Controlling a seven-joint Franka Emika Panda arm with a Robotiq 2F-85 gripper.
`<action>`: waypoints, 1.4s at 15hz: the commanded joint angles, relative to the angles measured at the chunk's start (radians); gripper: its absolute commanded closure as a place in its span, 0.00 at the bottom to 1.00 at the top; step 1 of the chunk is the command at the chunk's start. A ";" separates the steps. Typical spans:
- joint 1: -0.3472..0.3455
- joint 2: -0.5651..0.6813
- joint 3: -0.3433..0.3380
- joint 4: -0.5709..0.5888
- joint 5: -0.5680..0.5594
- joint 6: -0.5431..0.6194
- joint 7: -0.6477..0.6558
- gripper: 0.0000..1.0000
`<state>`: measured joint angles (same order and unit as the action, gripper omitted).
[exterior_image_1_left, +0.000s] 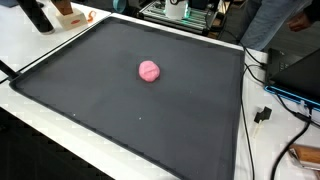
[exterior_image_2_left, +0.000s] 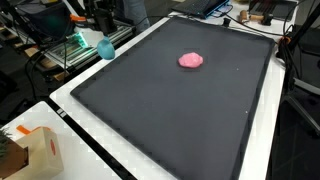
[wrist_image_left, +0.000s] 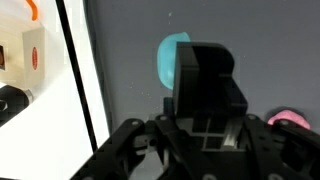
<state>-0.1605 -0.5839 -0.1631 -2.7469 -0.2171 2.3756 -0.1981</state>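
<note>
Near the mat's (wrist_image_left: 130, 60) left edge my pincer (wrist_image_left: 205, 80) holds a blue ball (wrist_image_left: 170, 58), and I cannot tell whether its fingers are apart.

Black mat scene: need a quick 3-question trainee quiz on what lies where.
1. What colour is the lump lying near the middle of the black mat? A) green B) pink C) yellow
2. True or false: the teal object sits at the centre of the mat, touching the lump.
3. Fill in: in the wrist view, the teal object shows beyond the gripper, and the lump peeks in at the ____ edge of the picture.

Key: 1 B. 2 False: the teal object is by the mat's edge, well apart from the lump. 3 right.
</note>
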 joint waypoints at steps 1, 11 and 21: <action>-0.003 -0.001 0.004 0.001 0.003 -0.003 -0.002 0.50; -0.003 -0.001 0.003 0.001 0.003 -0.003 -0.002 0.50; 0.088 0.054 -0.067 0.047 0.136 0.010 -0.119 0.75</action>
<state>-0.1380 -0.5760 -0.1738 -2.7403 -0.1703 2.3761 -0.2317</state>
